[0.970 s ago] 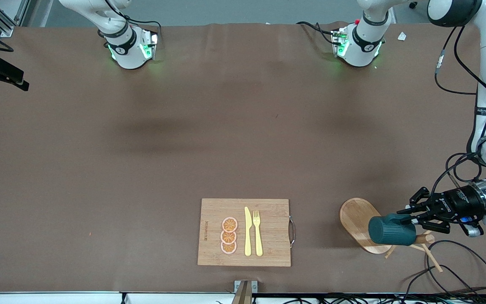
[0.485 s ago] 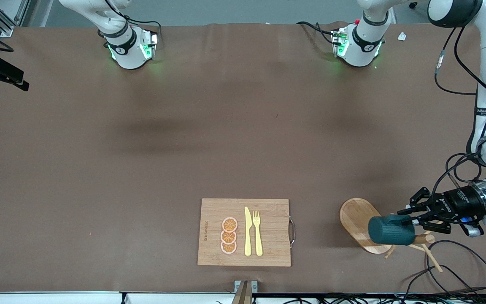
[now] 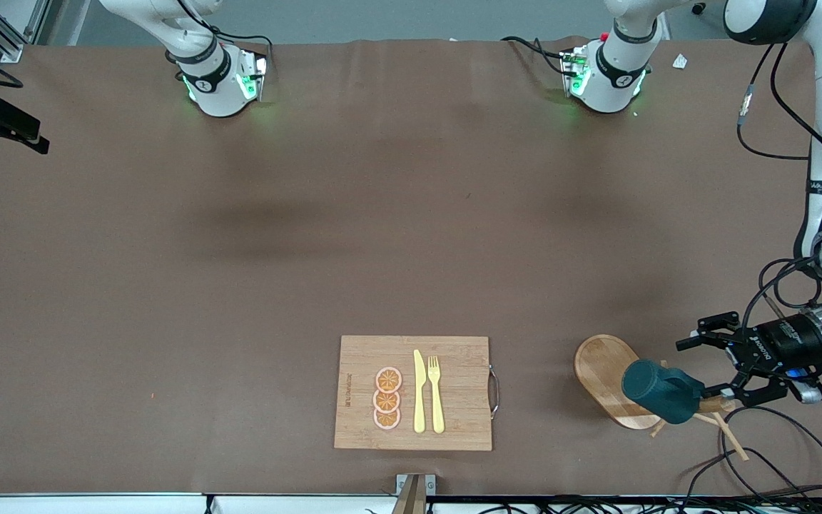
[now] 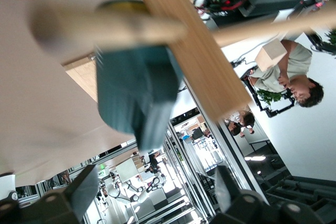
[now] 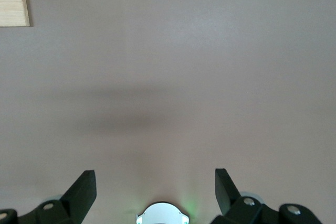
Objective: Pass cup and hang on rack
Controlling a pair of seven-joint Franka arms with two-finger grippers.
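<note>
1. Where the teal cup (image 3: 662,398) hangs tilted on the wooden rack (image 3: 607,371), it sits over the rack's dished base.
2. Left end effector (image 3: 714,366) sits just beside the cup, fingers spread wide, holding nothing.
3. Right end effector (image 5: 155,192) waits open over the bare brown surface (image 3: 240,285).

The front camera looked down from high across the table (image 3: 240,250), facing my bases. My left wrist camera sat close against the rack (image 4: 194,51); my right wrist camera faced bare table.
</note>
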